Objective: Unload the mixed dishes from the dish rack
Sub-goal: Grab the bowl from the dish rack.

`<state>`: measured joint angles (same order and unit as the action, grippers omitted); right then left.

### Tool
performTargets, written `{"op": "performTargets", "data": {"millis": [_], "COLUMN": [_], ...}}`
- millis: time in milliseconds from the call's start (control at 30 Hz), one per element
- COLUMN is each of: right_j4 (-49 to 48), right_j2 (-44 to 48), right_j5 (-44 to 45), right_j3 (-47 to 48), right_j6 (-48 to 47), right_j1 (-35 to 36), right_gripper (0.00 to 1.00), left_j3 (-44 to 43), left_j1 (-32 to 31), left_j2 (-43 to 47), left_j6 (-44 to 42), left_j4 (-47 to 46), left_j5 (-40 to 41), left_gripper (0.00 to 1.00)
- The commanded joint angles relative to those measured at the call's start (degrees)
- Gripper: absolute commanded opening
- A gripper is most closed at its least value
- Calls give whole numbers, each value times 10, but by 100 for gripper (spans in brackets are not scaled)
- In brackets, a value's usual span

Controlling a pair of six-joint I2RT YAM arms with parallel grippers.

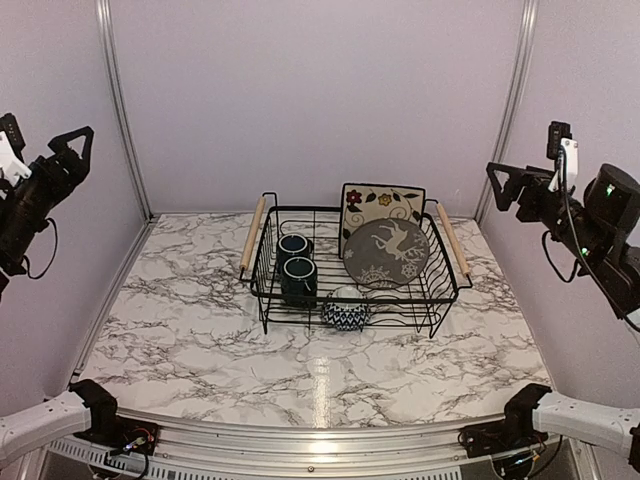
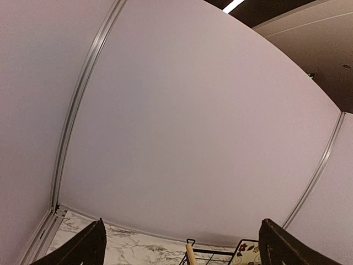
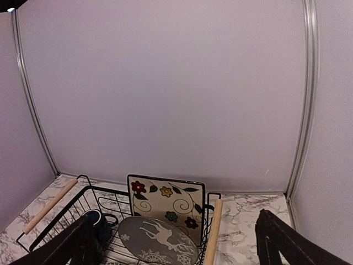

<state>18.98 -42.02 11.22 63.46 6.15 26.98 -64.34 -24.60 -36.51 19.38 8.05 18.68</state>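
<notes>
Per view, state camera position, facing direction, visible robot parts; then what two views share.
Top external: above, behind the bases, looking down on the dish rack; left claw, right claw at the sides.
Left wrist: raised left, facing the back wall; own fingers.
Right wrist: raised right, facing wall and rack; own fingers.
Shared: both wrist views show the square plate.

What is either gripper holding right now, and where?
Nothing. The left gripper and right gripper are both open and empty; the dishes sit in the rack.
</notes>
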Motion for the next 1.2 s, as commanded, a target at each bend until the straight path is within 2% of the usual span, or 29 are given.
{"op": "performTargets", "data": {"millis": [0, 267, 433, 600, 867, 1000, 1167], "right_j4": [37, 94, 132, 158, 59, 75, 84], "right_j2": [-31, -90, -133, -158, -122, -171, -251], "right_j5": [37, 52, 86, 122, -39, -104, -42], "right_j3": [36, 72, 94, 96, 25, 50, 98], "right_j6": [14, 33, 79, 118, 63, 72, 75], "right_j1": [-22, -42, -44, -46, -59, -43, 46], "right_gripper": [99, 99, 99, 99, 99, 98, 99], "left_j3": [-17, -1, 15, 32, 71, 89, 103], "left_j1": [46, 100, 85, 54, 26, 13, -6], "left_j2": [-36, -100, -132, -144, -136, -137, -145], "left_j6": [31, 82, 105, 115, 137, 145, 151], "left_j4": [35, 46, 55, 65, 69, 69, 68], "left_j5": [-79, -201, -238, -240, -247, -247, -239], "left_gripper": [99, 99, 99, 99, 99, 99, 99]}}
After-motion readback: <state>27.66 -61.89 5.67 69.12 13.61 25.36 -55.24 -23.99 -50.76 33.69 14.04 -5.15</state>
